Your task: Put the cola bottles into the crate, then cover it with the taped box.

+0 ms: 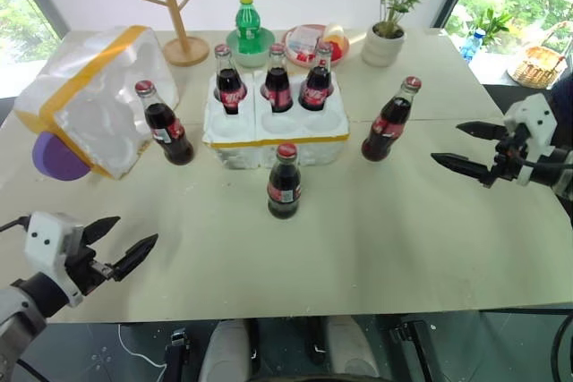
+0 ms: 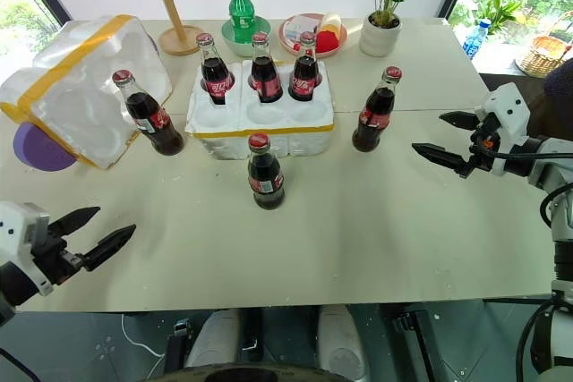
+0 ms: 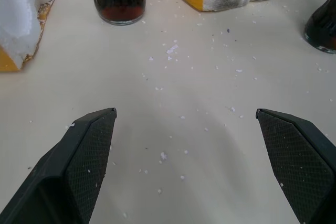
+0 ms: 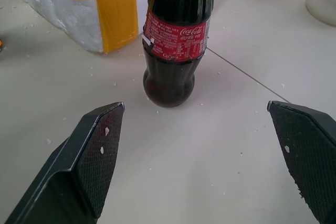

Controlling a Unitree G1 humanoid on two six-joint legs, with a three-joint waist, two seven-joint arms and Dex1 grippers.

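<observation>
Glossy glass cola bottles [image 1: 284, 182], rough styrofoam crate [image 1: 274, 136], matt table [image 1: 376, 230].

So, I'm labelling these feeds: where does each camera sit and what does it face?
Left and right eye views: head, looking down over the table, crate and both arms.
Left wrist view: left arm, along its open end effector, toward a cola bottle.
Right wrist view: right arm, along its open end effector, at the bottle right of the crate.
Shared: both wrist views catch the crate's yellow-taped side.

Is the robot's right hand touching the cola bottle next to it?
Apart. In the right wrist view the cola bottle stands on the table ahead of the open right gripper, with bare tabletop between the bottle and both fingers.
</observation>
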